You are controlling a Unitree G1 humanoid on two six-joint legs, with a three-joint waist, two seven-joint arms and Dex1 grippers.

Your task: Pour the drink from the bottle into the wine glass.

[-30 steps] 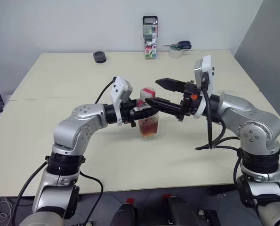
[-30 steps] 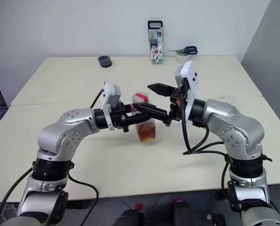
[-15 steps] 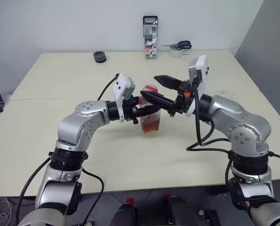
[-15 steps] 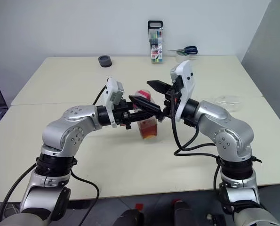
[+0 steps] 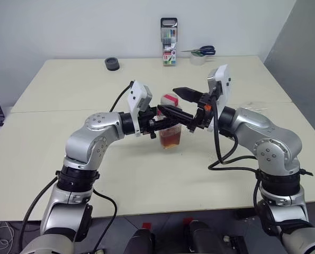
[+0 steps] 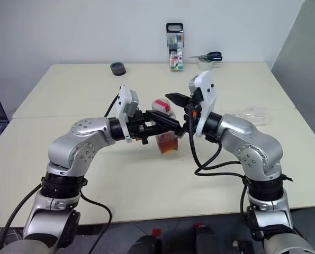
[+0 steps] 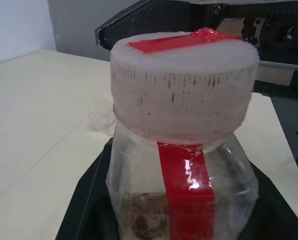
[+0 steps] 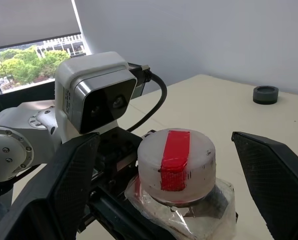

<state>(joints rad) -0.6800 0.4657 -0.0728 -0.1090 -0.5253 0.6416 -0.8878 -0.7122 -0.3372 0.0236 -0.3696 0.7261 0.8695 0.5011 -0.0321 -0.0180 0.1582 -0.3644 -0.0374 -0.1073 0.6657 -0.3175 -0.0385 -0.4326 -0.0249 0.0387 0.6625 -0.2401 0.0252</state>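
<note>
left gripper point(image 6: 149, 126) clamped on the bottle point(image 5: 169, 128), held upright just above the table point(image 5: 62, 90); right gripper point(image 8: 164, 165) spread wide, fingers flanking the cap point(image 8: 175, 165); thin plastic likely light and crushable, so grip the stiff ribbed cap.

The bottle point(image 5: 169, 127) is held upright above the table point(image 5: 67, 90), out in the middle, well in front of the marker case point(image 5: 168, 42) at the far edge. It is small, clear and squarish, with a wide round neck. Its cap point(image 8: 175, 165) is still on: whitish and ribbed, with a red strip across the top that runs on down the bottle's side. The drink point(image 6: 168, 146), reddish-brown like tea, fills only the lower part of the bottle.
</note>
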